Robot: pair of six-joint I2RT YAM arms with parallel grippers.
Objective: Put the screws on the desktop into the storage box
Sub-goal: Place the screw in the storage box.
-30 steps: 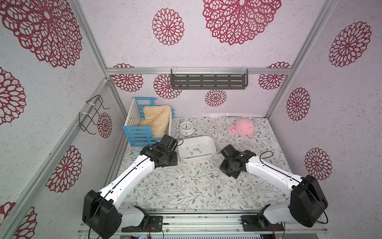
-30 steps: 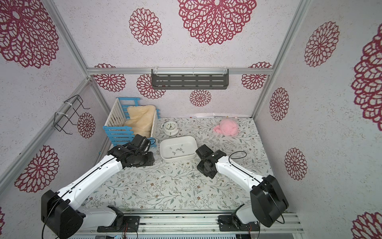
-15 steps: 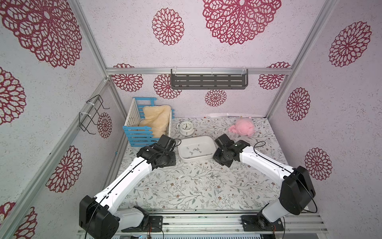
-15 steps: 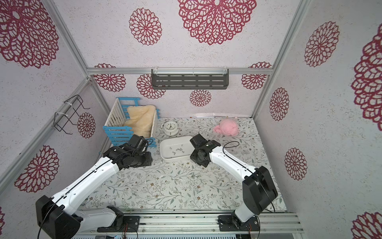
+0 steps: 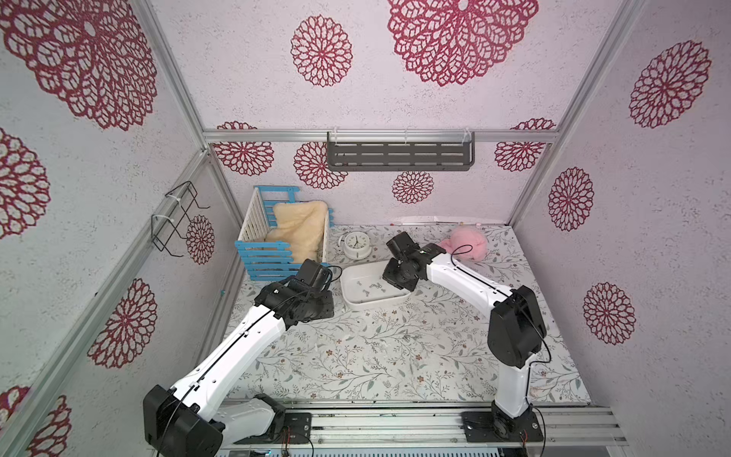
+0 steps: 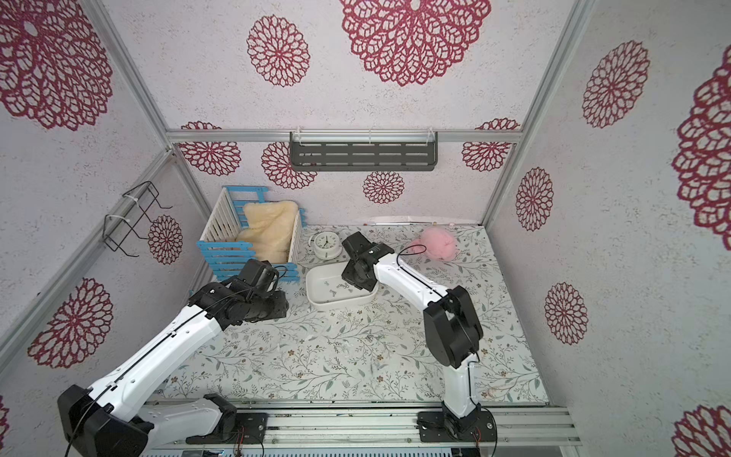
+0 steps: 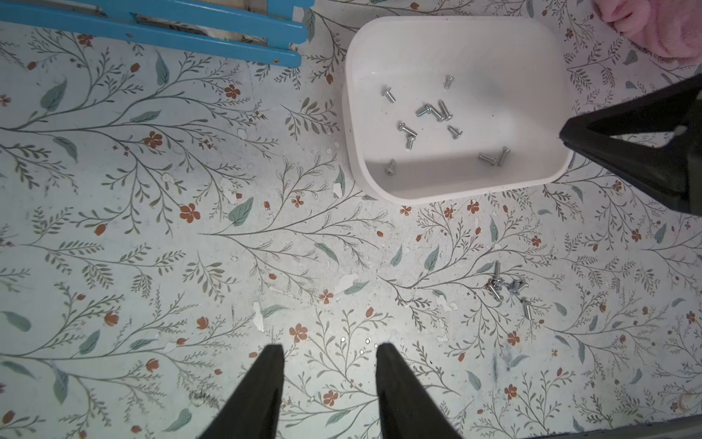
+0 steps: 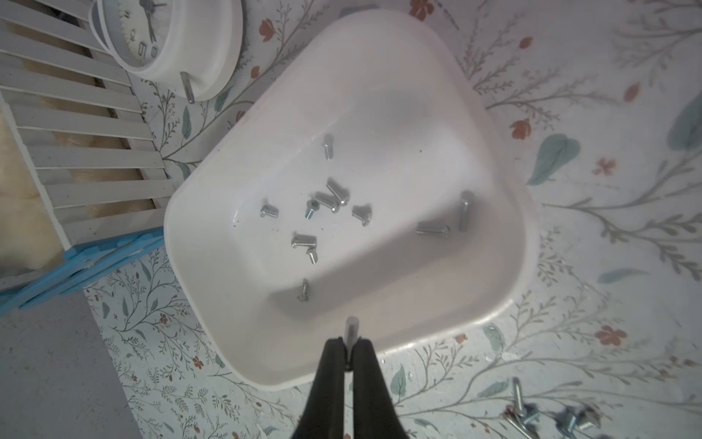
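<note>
Both top views: mounted high at the front edge, angled down toward the back wall (image 5: 368,209); far off, whole table (image 5: 395,356) in frame, nearly identical coverage. Left wrist: looking straight down from fairly close, left gripper (image 7: 329,345) at the frame edge, white box (image 7: 456,182) and loose screws (image 7: 507,287) beyond. Right wrist: closer still, right over the box, right gripper (image 8: 349,342) in front. Shared by all four: box plus surrounding table. Shared by both wrist views: the loose screws beside it.
</note>
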